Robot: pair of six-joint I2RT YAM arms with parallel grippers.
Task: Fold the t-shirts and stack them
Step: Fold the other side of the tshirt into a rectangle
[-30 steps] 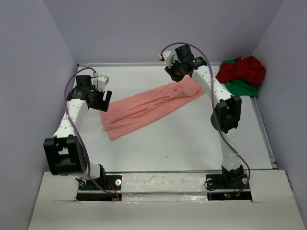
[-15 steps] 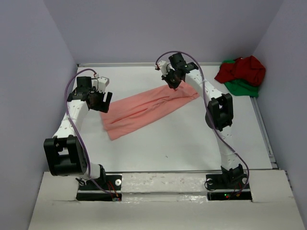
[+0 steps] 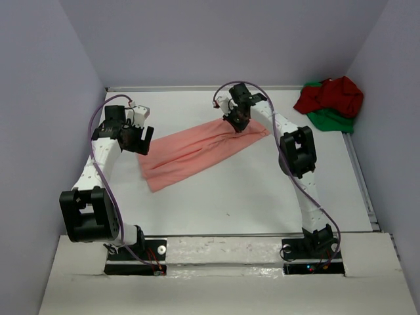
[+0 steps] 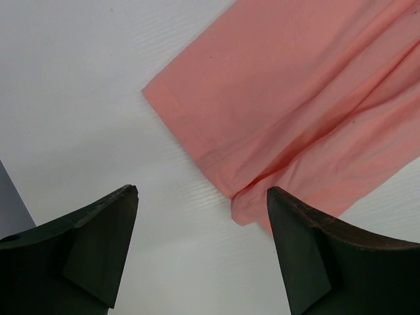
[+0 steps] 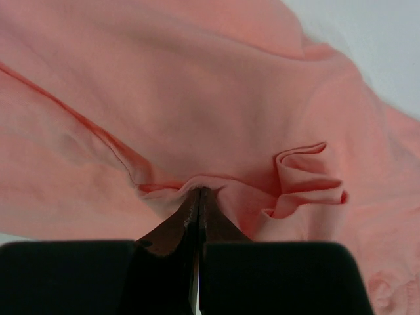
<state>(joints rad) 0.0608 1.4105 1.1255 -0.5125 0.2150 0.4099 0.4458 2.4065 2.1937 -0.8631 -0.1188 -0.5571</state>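
White desk [image 3: 262, 197] held three shirts: one pink shirt [image 3: 197, 152], long and wrinkly, in the middle; one red shirt [image 3: 331, 95] and one green shirt [image 3: 336, 122] bunched far right. Right claw [image 5: 199, 191] pinched the pink shirt; left claw [image 4: 202, 191] stood spread.

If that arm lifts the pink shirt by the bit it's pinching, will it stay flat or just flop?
Probably flop: the pink t-shirt puckers into soft folds where the right fingers pinch it. It looks thin and light, so most would likely hang and drag across the table.
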